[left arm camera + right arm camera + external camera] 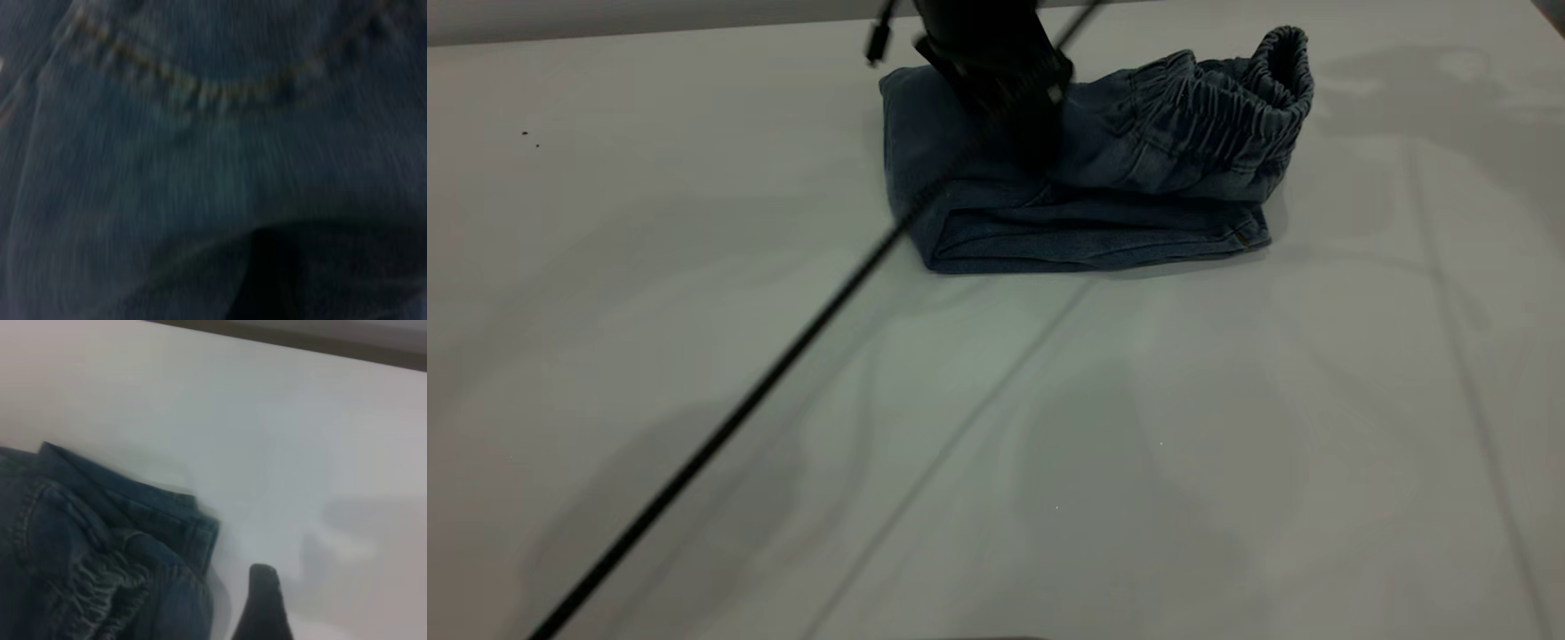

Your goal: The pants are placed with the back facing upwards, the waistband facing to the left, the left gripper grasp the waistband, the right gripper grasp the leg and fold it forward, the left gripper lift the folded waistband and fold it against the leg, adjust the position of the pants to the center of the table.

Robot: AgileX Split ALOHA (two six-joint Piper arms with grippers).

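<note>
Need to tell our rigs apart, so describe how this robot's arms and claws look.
The left arm is a bulky black body, blurred, with a ribbed or ridged section low on it. A thin black cable runs slanting across the view. Of the right claw only one dark, rounded fingertip shows. No markings can be made out.

Left arm down, right arm aloft

Left gripper reaches low from the far side; the right one shows a single dark fingertip.
</note>
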